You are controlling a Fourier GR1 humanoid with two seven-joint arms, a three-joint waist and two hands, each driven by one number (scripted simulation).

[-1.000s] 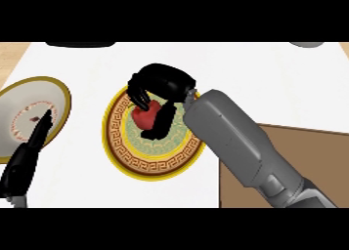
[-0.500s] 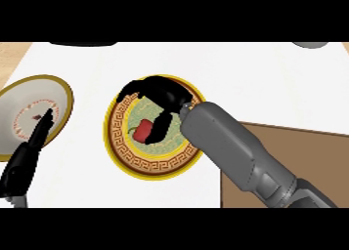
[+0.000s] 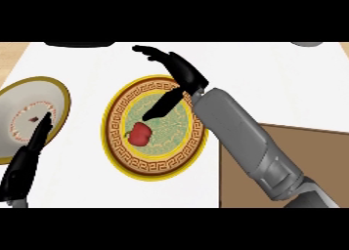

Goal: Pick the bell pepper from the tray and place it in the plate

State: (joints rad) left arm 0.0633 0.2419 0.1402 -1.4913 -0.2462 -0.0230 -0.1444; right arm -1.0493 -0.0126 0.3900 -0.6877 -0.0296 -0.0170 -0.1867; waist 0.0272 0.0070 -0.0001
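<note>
Since the pepper point(image 3: 139, 134) is lying free on the patterned plate point(image 3: 119, 146), the placing is being judged done; nothing is being held by the right hand point(image 3: 178, 73), fingers spread above, or the resting left hand point(image 3: 25, 166).

Bench point(image 3: 83, 185): white top, filling most of the view. Pale wood surface point(image 3: 7, 51) at upper left and upper right corners. Brown panel point(image 3: 317, 146) at lower right, straight-edged. Lighting even.
</note>
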